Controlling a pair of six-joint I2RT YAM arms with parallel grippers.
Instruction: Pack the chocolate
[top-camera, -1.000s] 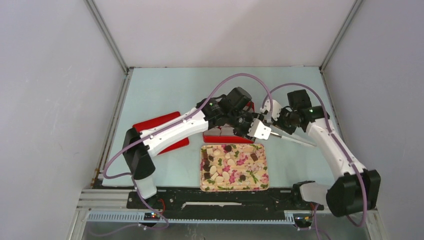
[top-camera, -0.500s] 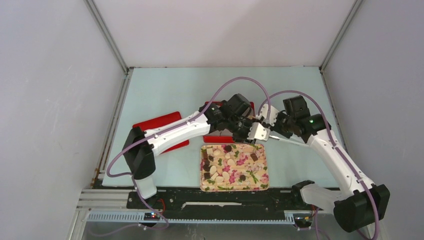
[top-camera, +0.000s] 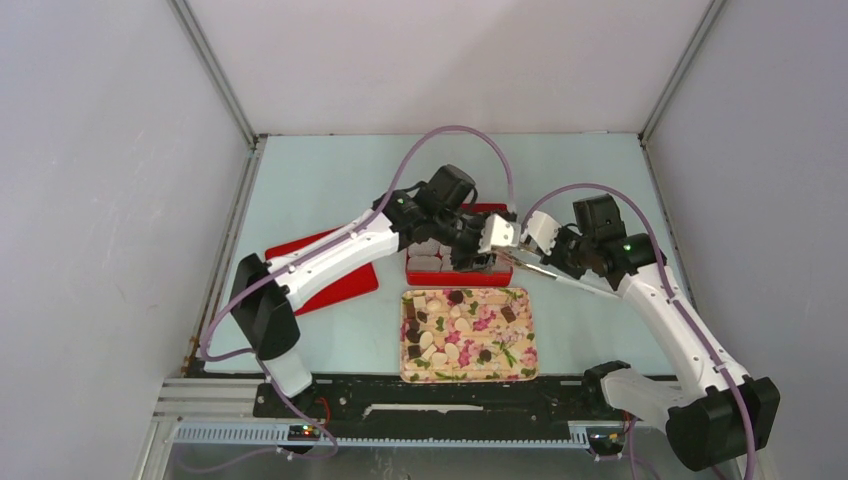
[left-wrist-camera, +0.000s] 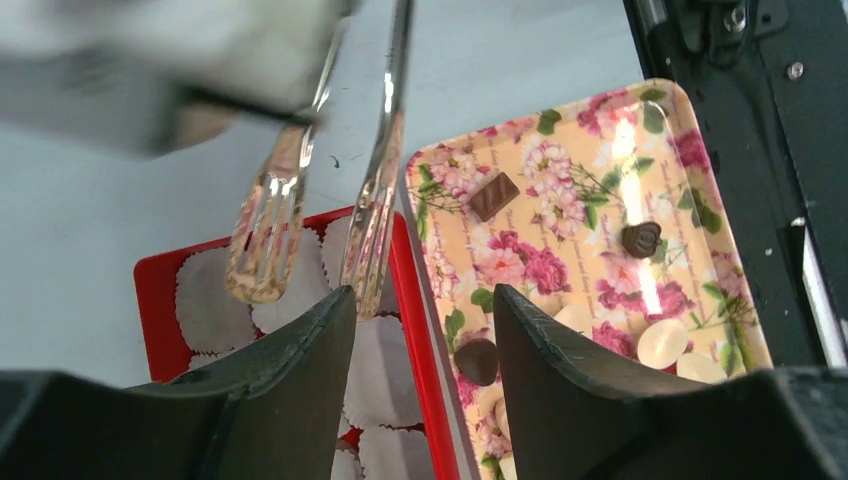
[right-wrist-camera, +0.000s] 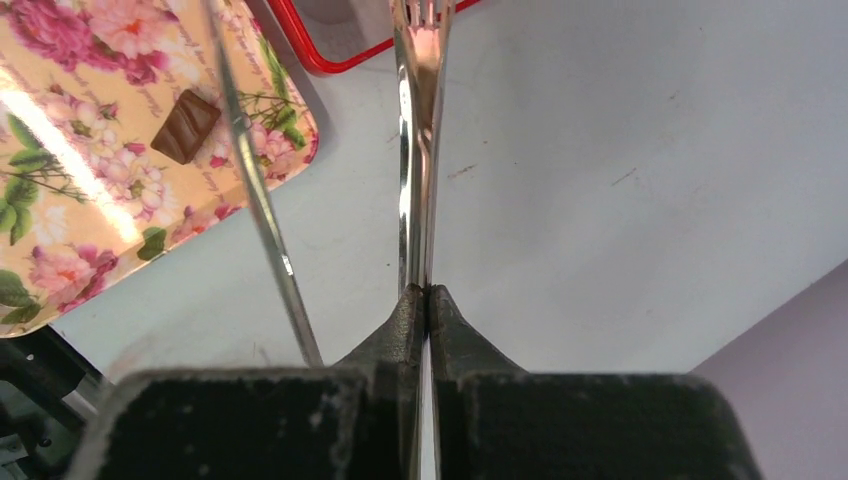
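Note:
The chocolate (top-camera: 455, 297), pale and dark pieces, lies on a floral tray (top-camera: 470, 377) at the near middle. In the left wrist view I see a dark square (left-wrist-camera: 494, 195), dark rounds (left-wrist-camera: 478, 360) and a pale piece (left-wrist-camera: 663, 342). My right gripper (top-camera: 556, 268) (right-wrist-camera: 428, 290) is shut on one arm of metal tongs (right-wrist-camera: 417, 180). The tong tips (left-wrist-camera: 265, 270) hang over the red box (top-camera: 440, 277) of grey paper cups (left-wrist-camera: 210, 300). My left gripper (top-camera: 480, 262) (left-wrist-camera: 421, 295) hovers open above the box's edge beside the tray (left-wrist-camera: 600, 130), nothing between its fingers.
A flat red lid (top-camera: 350, 285) lies left of the box, partly under the left arm. Both grippers are close together behind the tray. Grey walls enclose the pale table on three sides, and a black rail (top-camera: 450, 400) runs along the near edge.
The left gripper has turned a little over the red box. The right arm has barely moved the tongs, with their tips over the box.

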